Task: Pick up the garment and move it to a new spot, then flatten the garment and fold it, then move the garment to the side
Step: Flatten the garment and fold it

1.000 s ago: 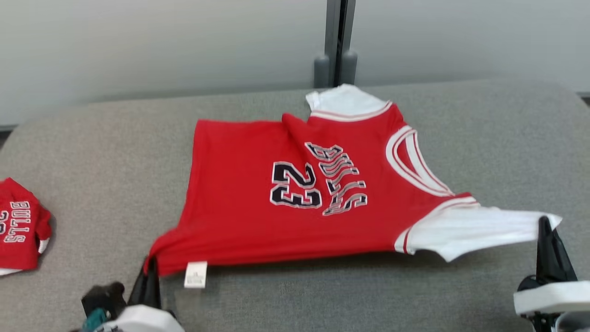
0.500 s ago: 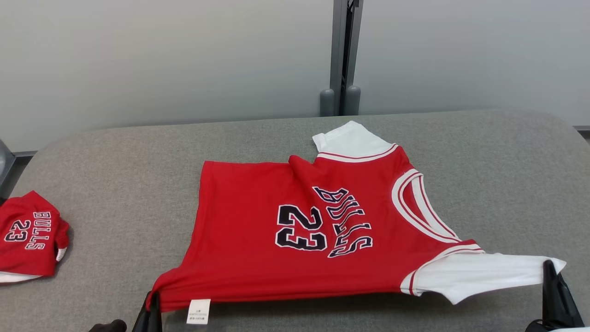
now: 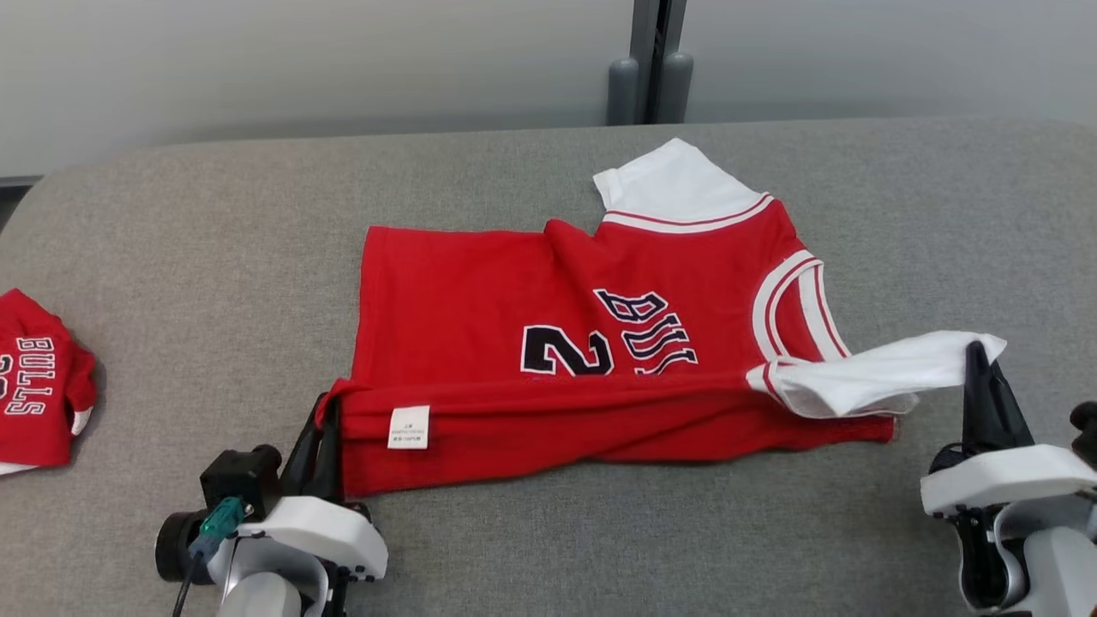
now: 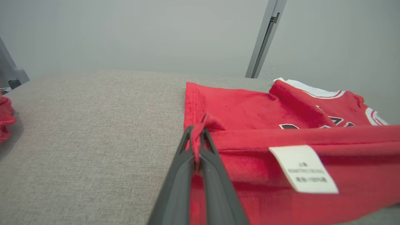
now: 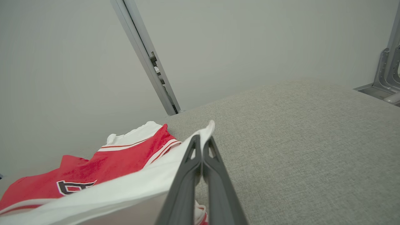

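Jersey (image 3: 548, 291), red with white sleeves, lies centrally on the grey padded table (image 3: 214, 240), its near edge raised and turned partly over the printed front. Fabric judged light and limp, liable to sag; hems and corners are the sound holds. Left gripper (image 3: 326, 410) pinches the hem corner (image 4: 210, 120) beside the care label (image 3: 409, 427); right gripper (image 3: 975, 351) pinches the near sleeve (image 3: 866, 373) at its tip. Second jersey (image 3: 38, 394) lies well apart, left.

Head view high, facing forward and down, wrist views low and close, all sharing the garment (image 3: 480, 291)
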You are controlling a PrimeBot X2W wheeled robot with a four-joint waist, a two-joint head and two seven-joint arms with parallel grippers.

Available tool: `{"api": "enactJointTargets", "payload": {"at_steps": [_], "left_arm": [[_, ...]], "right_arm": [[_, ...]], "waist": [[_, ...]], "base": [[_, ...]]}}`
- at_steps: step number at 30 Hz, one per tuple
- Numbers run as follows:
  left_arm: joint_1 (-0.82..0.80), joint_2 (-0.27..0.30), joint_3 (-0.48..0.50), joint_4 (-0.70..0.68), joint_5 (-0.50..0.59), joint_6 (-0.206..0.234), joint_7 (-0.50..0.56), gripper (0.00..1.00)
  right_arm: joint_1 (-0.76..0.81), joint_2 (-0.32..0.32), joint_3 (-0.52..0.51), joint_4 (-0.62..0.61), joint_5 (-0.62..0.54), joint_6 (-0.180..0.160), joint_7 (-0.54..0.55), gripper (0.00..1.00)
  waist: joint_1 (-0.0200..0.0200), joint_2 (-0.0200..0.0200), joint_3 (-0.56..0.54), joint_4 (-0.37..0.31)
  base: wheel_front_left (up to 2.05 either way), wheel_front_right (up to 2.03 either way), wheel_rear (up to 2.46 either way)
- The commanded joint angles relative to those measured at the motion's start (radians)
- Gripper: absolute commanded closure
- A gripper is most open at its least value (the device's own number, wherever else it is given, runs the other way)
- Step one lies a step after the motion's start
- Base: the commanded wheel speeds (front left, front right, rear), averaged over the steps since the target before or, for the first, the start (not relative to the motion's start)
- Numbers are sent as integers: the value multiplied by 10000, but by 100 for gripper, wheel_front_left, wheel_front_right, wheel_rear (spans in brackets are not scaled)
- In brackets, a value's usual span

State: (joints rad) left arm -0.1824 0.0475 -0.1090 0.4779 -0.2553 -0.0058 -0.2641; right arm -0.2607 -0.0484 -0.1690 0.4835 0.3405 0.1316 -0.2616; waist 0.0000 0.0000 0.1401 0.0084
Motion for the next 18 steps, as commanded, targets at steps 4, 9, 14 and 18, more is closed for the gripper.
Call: {"api": "enactJointTargets", "payload": {"at_steps": [4,9,14,18], "left_arm": [[-836,60,-250,547,-115,162,-2,100],[-1513,64,-489,932,-175,250,-2,100],[-1866,61,-447,945,-84,335,-2,100],[-1961,61,-445,869,-161,354,-2,100]], "right_arm": [[-991,-160,-82,1129,-496,-12,-46,100],[-1732,-214,-203,1811,-868,-12,-46,100],[-2174,-208,-217,2005,-1068,-12,-46,100],[-2256,-178,-232,1902,-1018,-13,-48,100]], "waist": [[0,0,708,162],[0,0,1092,265],[0,0,1337,289],[0,0,1390,260]], "base": [[0,0,0],[0,0,0],[0,0,0],[0,0,0]]}}
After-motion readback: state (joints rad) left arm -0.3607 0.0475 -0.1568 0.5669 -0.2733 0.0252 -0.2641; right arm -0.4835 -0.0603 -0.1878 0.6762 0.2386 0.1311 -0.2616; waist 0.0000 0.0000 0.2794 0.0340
